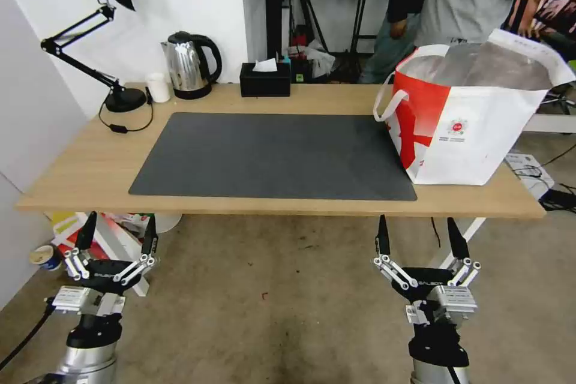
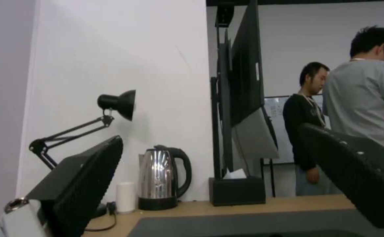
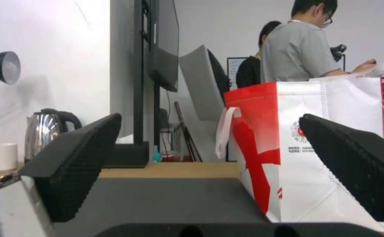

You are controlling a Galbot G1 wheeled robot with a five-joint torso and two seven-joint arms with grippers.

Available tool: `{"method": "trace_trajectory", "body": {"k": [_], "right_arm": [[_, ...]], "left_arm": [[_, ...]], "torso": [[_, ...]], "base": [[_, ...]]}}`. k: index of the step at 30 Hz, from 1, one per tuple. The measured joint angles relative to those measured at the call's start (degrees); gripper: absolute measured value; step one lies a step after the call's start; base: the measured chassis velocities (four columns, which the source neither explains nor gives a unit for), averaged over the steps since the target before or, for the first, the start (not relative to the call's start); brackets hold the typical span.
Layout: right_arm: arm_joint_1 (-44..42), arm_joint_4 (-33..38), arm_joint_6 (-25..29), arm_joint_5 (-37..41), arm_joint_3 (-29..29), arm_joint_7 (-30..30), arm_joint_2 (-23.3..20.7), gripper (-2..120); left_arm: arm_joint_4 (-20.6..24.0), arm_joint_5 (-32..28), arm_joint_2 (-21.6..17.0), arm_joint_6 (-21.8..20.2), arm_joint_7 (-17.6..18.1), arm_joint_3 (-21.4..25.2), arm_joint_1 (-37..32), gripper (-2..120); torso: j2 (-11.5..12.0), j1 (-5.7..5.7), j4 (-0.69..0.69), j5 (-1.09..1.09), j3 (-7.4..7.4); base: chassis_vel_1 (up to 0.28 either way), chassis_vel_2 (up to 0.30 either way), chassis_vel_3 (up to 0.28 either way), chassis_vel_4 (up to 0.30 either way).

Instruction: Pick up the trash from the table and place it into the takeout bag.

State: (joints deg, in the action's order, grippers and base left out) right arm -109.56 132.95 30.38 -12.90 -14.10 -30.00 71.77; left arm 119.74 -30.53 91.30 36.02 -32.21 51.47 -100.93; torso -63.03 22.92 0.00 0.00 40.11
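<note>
Both your grippers sit above table height, in front of the table [image 1: 90, 174] edge, fingers pointing up and forward toward it. Left gripper [image 1: 117, 234] is off your left side, fingers [image 1: 149, 234] spread wide, nothing between them. Right gripper [image 1: 420, 237] is off your right side, same pose: fingers [image 1: 383, 235] spread, empty. Left wrist view confirms both left pads [image 2: 84, 184] apart with a clear gap. Right wrist view shows the same for the right pads [image 3: 76, 164]. Neither gripper touches anything.
</note>
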Motion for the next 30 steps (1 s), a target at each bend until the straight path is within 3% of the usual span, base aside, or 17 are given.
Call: {"method": "trace_trajectory", "body": {"k": [30], "right_arm": [[0.00,0.00,0.00,0.00,0.00,0.00,0.00,100]], "left_arm": [[-1.96,-1.08,0.00,2.08,-1.44,-0.04,-0.29,100]], "torso": [[0.00,0.00,0.00,0.00,0.00]], "base": [[0.000,0.000,0.000,0.000]]}}
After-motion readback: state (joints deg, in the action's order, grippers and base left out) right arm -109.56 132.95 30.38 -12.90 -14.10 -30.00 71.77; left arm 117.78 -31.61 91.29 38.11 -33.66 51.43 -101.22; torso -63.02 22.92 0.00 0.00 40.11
